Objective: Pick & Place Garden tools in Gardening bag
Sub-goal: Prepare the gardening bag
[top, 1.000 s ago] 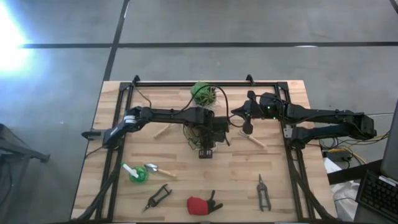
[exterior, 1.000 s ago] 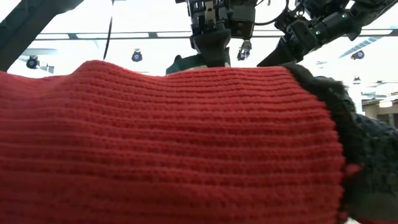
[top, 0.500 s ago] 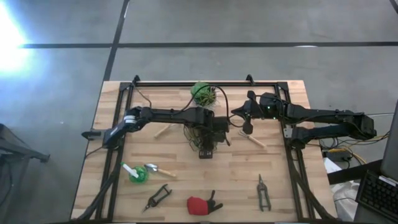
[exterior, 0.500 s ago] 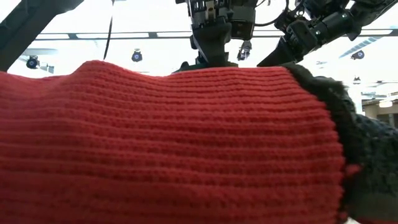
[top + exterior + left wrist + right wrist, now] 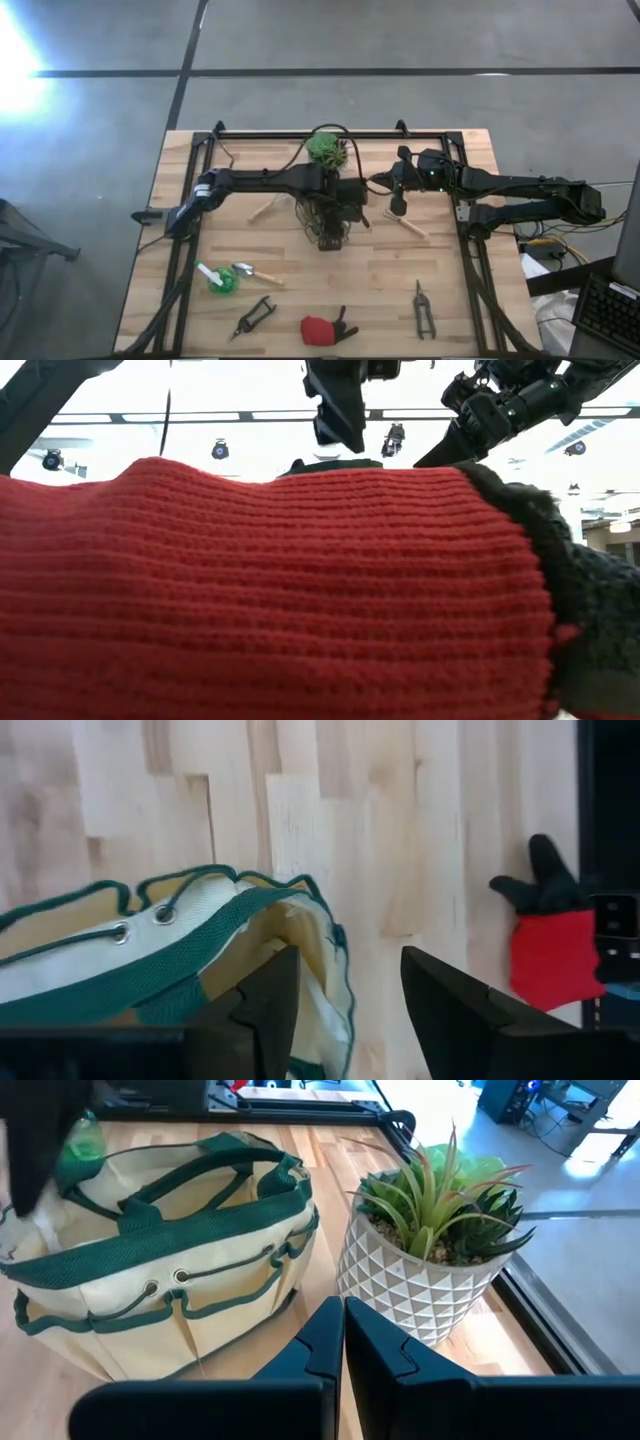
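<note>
The left claw (image 5: 345,1010) is held directly above the gardening bag (image 5: 160,1270) at mid-worktop (image 5: 440,290), fingers parted and empty. The right claw (image 5: 343,1345) is fully closed, empty, near the plant pot (image 5: 425,1285). Tools remaining on the worktop include the red-and-black item (image 5: 322,327). A loop handle could be snagged as the left claw lifts away, tipping the soft bag.
</note>
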